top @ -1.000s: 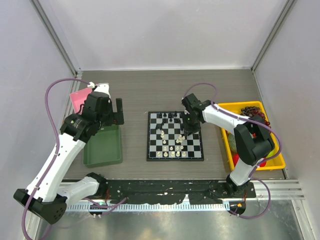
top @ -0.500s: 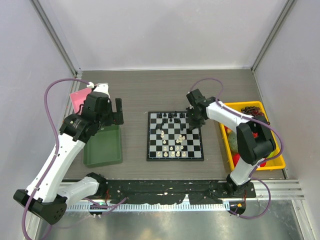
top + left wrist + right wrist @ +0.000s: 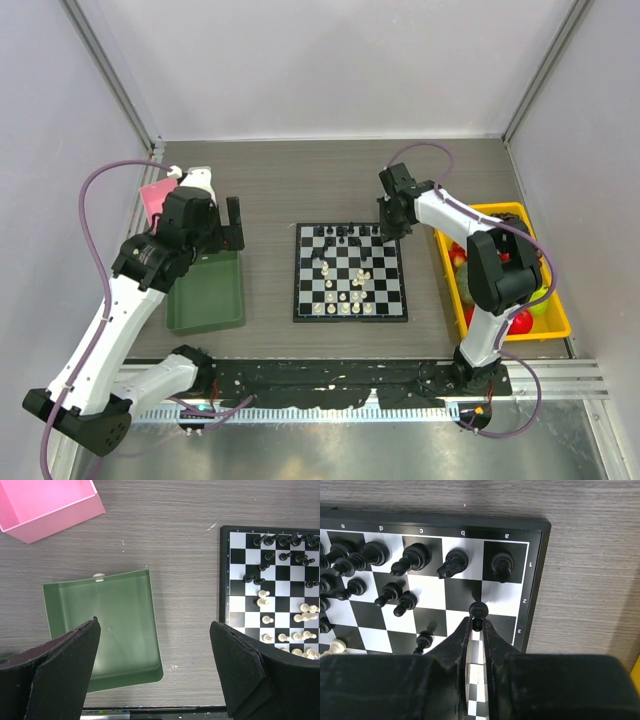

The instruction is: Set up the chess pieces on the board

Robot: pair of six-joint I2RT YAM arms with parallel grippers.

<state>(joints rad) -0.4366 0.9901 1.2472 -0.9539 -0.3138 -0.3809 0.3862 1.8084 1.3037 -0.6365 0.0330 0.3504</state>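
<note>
The board (image 3: 350, 271) lies mid-table, black pieces (image 3: 340, 233) along its far rows, cream pieces (image 3: 345, 300) toward its near rows. My right gripper (image 3: 390, 230) is over the board's far right corner, shut on a black pawn (image 3: 479, 611) held above the squares near the a-file, rows 2 and 3. Black pieces (image 3: 410, 557) stand along row 1 in the right wrist view. My left gripper (image 3: 232, 222) is open and empty, above the green tray (image 3: 100, 630), left of the board (image 3: 270, 580).
A pink box (image 3: 158, 196) sits behind the green tray (image 3: 205, 295) at the left. A yellow bin (image 3: 505, 270) with red and green items stands right of the board. Bare wood table lies between tray and board.
My right gripper has moved from the board's middle right toward its far right corner, carrying the black pawn. The left arm has shifted only slightly.
</note>
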